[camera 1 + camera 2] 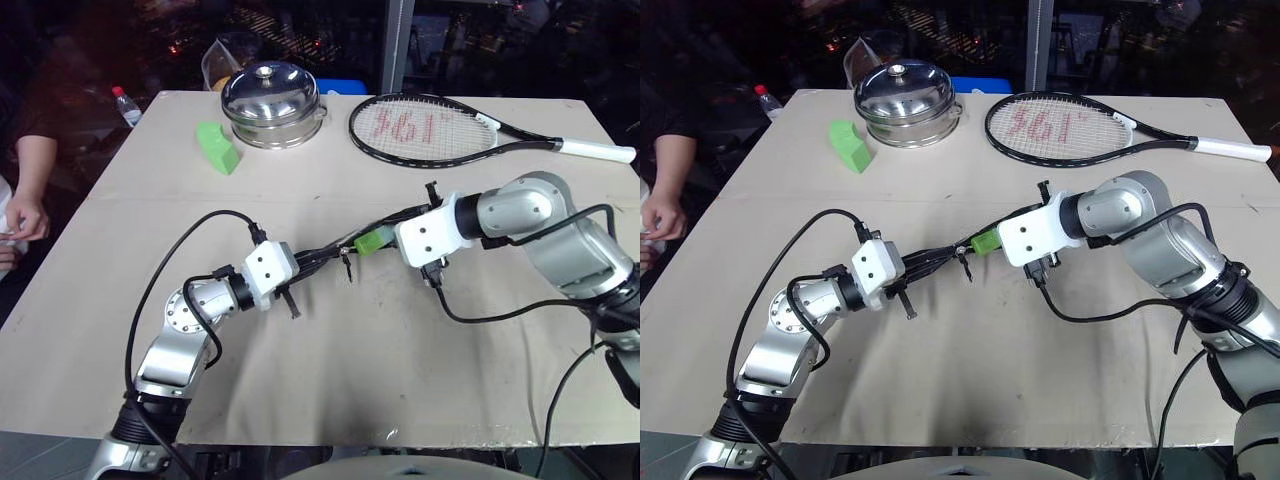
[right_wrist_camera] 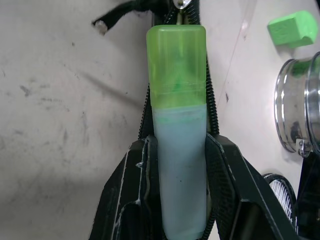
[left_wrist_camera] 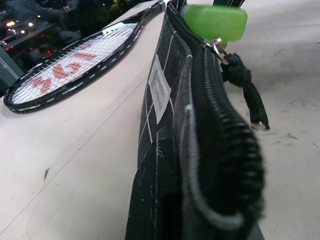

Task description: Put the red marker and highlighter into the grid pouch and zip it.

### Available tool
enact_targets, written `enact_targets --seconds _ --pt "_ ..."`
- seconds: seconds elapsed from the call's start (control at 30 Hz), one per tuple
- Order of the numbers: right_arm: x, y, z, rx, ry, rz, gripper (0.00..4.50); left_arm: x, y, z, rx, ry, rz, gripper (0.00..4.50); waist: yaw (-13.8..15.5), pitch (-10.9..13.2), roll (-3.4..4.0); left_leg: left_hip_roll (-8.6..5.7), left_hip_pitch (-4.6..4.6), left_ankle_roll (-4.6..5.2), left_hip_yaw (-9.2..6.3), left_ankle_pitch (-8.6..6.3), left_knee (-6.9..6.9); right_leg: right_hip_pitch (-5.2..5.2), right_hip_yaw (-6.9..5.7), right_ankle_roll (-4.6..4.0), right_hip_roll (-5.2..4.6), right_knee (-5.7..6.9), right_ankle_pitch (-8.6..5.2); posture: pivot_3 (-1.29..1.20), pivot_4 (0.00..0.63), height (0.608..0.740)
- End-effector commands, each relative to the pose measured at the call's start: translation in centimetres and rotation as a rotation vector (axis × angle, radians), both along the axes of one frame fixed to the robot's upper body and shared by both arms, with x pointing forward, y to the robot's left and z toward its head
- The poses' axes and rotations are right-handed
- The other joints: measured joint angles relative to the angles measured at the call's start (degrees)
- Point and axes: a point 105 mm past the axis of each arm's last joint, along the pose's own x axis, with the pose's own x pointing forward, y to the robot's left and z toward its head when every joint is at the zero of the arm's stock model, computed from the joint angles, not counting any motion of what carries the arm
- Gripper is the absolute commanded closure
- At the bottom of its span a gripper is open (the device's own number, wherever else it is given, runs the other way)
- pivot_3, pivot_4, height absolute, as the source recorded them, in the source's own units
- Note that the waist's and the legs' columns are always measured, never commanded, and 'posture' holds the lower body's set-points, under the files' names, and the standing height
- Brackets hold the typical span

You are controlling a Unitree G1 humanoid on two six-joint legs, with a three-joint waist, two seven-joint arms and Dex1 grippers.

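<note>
At mid-frame the pouch (image 1: pixel 318 256) is gripped edge-up above the worktop (image 1: pixel 330 370) by the left fingers (image 1: pixel 296 262). The highlighter (image 2: pixel 179 150) is clamped by the right fingers (image 2: pixel 227 165), its cap at the pouch's open zipper.

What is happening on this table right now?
The left end effector holds the grid pouch up by one end. The right end effector grips the highlighter and has its capped end at the pouch's mouth. The zipper pull hangs loose, so zipping is not yet done.
</note>
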Motion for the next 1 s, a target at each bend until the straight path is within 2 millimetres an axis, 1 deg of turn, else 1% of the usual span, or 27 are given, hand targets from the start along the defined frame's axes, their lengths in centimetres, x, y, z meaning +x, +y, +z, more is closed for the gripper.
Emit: enact_targets --seconds 0.03,0.1,0.13,0.2,0.33,0.57,0.63,0.8,0.87,0.93,1.0 --pt "0.9 -1.4 0.4 -0.007 0.037 -0.139 3.84 -0.4 0.0 1.0 -0.014 -0.064 -0.001 4.5 0.04 0.0 0.0 0.0 0.0 0.0 0.0 0.0 0.0 0.0 0.0 -0.01 0.0 0.01 0.0 0.0 0.15 0.74" --pt "1.3 -2.4 0.5 -0.042 0.02 -0.201 3.84 -0.4 0.2 0.9 -0.013 -0.065 0.006 4.5 0.05 0.0 0.0 0.0 0.0 0.0 0.0 0.0 0.01 0.0 -0.01 -0.01 -0.03 0.02 0.0 0.0 0.15 0.74" --pt "1.2 -2.5 0.5 -0.032 0.03 -0.213 3.84 -0.4 0.2 0.8 -0.011 -0.063 0.009 4.5 0.06 0.0 0.0 0.0 0.0 0.0 0.0 0.0 0.01 0.0 -0.01 -0.02 -0.03 0.02 0.0 0.0 0.15 0.74" --pt "0.8 -1.9 0.9 0.022 0.076 -0.212 3.84 -0.4 0.2 0.6 -0.006 -0.059 0.013 4.5 0.05 0.0 0.0 0.0 0.0 0.0 0.0 0.0 0.01 0.0 -0.01 -0.02 -0.04 0.02 0.0 0.0 0.15 0.74" --pt "0.9 -2.9 0.1 -0.044 0.063 -0.278 3.84 -0.1 -0.1 0.7 -0.01 -0.063 0.016 4.5 0.07 0.0 0.0 0.0 0.0 0.0 0.0 0.0 0.01 -0.01 -0.01 -0.02 -0.05 0.02 0.0 0.0 0.15 0.74" --pt "0.2 -1.2 -1.9 -0.073 0.125 -0.264 3.84 -0.2 -1.3 1.3 -0.005 -0.107 -0.013 4.5 0.02 0.0 0.0 0.0 0.0 0.0 -0.01 0.0 0.01 -0.01 -0.01 -0.02 -0.04 0.05 0.0 0.0 0.15 0.74" --pt "0.1 -0.9 -2.3 -0.059 0.167 -0.282 3.84 -0.4 -1.6 1.3 0.012 -0.124 -0.027 4.5 0.02 0.0 0.0 -0.01 0.0 0.0 0.0 0.0 0.02 -0.02 -0.01 -0.02 -0.03 0.05 0.0 0.0 0.15 0.74" --pt "0.2 0.1 -2.5 0.021 0.246 -0.331 3.84 -0.7 -1.9 1.0 0.035 -0.137 -0.047 4.5 0.0 0.0 0.0 0.0 0.0 0.0 -0.01 0.0 0.02 -0.02 -0.01 -0.02 -0.04 0.07 0.0 0.0 0.15 0.74" --pt "0.5 0.5 -2.3 0.059 0.257 -0.351 3.84 -0.8 -1.9 1.0 0.018 -0.12 -0.044 4.5 -0.01 0.0 0.0 -0.01 0.0 0.0 0.0 0.0 0.02 -0.02 0.0 -0.03 -0.04 0.08 0.0 0.0 0.15 0.74" --pt "1.0 1.0 -2.4 0.093 0.268 -0.374 3.84 -1.3 -2.3 0.7 -0.047 -0.047 -0.064 4.5 -0.06 0.0 0.0 0.0 0.0 0.0 0.0 0.0 0.02 -0.03 0.0 -0.03 -0.03 0.08 0.0 0.0 0.15 0.74" --pt "1.0 1.3 -2.7 0.091 0.277 -0.371 3.84 -1.6 -2.3 0.6 -0.066 -0.018 -0.074 4.5 -0.09 0.0 0.0 0.0 0.0 0.0 0.01 -0.01 0.03 -0.04 0.01 -0.02 -0.04 0.11 0.0 0.0 0.15 0.74"
